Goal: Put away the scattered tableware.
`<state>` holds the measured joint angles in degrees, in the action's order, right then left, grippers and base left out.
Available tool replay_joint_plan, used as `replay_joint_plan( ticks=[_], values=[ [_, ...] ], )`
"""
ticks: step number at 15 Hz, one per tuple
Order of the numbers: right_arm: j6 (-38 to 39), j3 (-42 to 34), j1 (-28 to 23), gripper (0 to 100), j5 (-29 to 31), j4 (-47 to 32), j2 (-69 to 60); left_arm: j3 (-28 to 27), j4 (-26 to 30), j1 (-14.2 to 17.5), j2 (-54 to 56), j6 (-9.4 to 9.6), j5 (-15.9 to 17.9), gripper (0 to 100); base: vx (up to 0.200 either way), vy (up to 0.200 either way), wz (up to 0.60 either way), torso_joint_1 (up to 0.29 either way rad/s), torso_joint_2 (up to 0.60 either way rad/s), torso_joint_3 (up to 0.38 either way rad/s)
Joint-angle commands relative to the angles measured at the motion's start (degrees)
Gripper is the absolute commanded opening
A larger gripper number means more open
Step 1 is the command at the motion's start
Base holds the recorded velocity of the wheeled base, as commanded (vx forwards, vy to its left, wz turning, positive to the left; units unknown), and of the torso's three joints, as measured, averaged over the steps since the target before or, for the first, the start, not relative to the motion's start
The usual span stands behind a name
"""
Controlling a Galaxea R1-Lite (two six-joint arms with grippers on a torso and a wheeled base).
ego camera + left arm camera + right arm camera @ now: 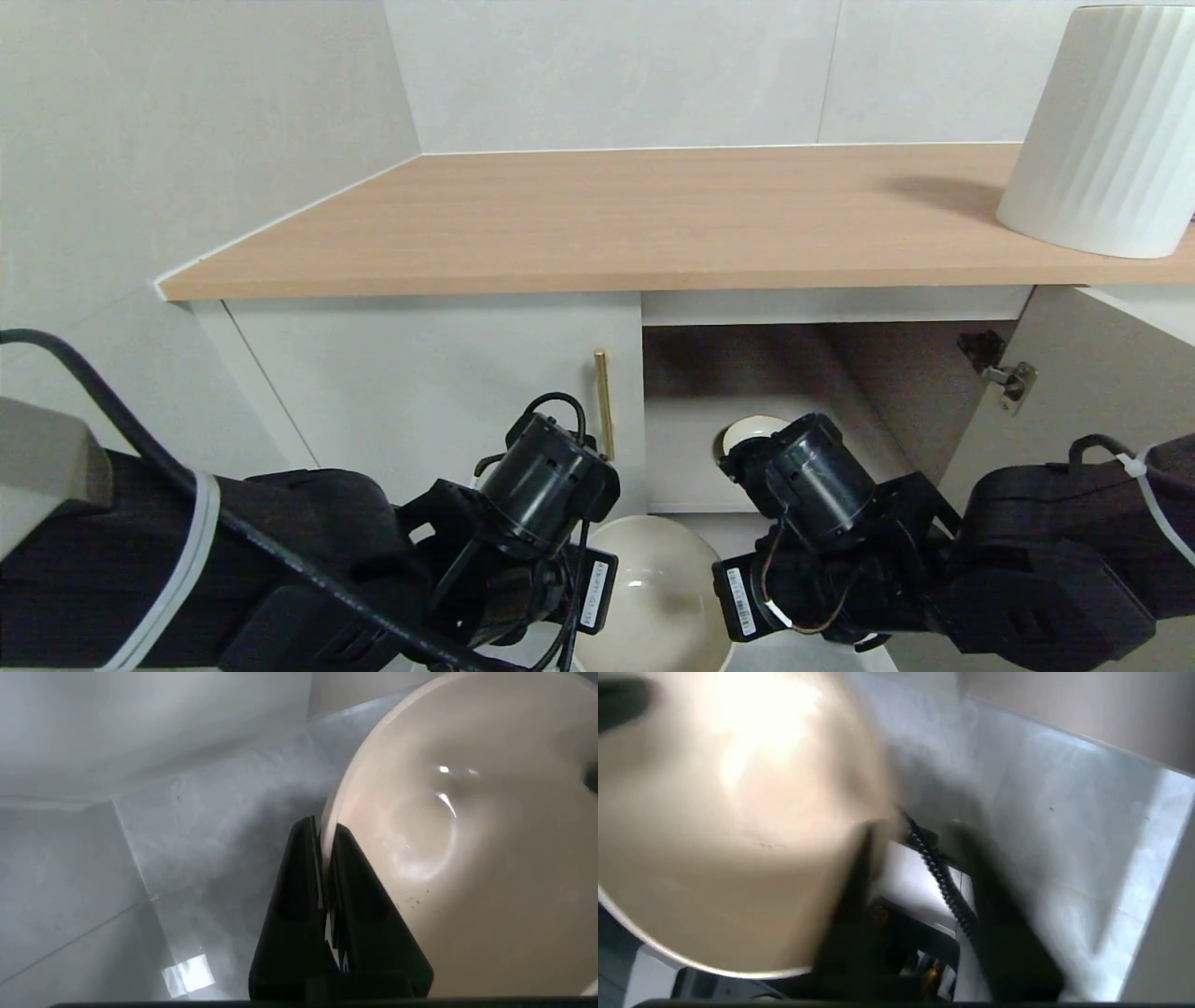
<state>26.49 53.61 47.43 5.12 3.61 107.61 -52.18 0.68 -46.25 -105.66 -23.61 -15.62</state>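
The left hand (323, 849) pinches the rim of the cream bowl (467, 831), which sits at the bottom centre of the head view, between both arms. The right hand (924, 901), nearly closed, is just beside the bowl's other edge. Beyond, an open cabinet (747, 364) sits under the table (597, 224).

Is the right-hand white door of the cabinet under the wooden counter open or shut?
Open. The right-hand white cabinet door stands swung outward, baring its metal hinge and the dark cabinet interior.
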Motion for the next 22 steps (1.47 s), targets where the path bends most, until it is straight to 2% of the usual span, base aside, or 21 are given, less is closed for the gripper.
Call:
replay_joint_plan(
  ticks=[1, 11, 12, 18, 22],
  values=[
    [-0.04, -0.09, -0.06, 0, 0.15, -0.09, 0.59, -0.03, 0.11, -0.07, 0.19, 0.06, -0.03, 0, 0.000, 0.000, 0.00, 0.000, 0.00, 0.000],
    [-0.12, 0.00, -0.32, 0, 0.24, -0.09, 1.55, -0.03, 0.11, -0.07, 0.19, 0.06, -0.73, 0, 0.000, 0.000, 0.00, 0.000, 0.00, 0.000],
    [-0.04, 0.00, -0.41, 0, 0.24, -0.09, 1.64, 0.06, 0.20, -0.07, 0.19, -0.03, -0.73, 100, 0.000, 0.000, 0.00, 0.000, 0.00, 0.000],
    [-0.12, 0.09, -0.59, 0, 0.94, -0.09, 3.14, -0.56, -0.07, 0.02, -0.08, -1.26, -0.82, 100, 0.000, 0.000, 0.00, 0.000, 0.00, 0.000],
    [-0.74, -0.44, -3.31, 0, 2.00, -0.80, 6.56, -0.56, -1.03, 0.20, 0.19, -1.26, -0.82, 100, 0.000, 0.000, 0.00, 0.000, 0.00, 0.000]
  ],
)
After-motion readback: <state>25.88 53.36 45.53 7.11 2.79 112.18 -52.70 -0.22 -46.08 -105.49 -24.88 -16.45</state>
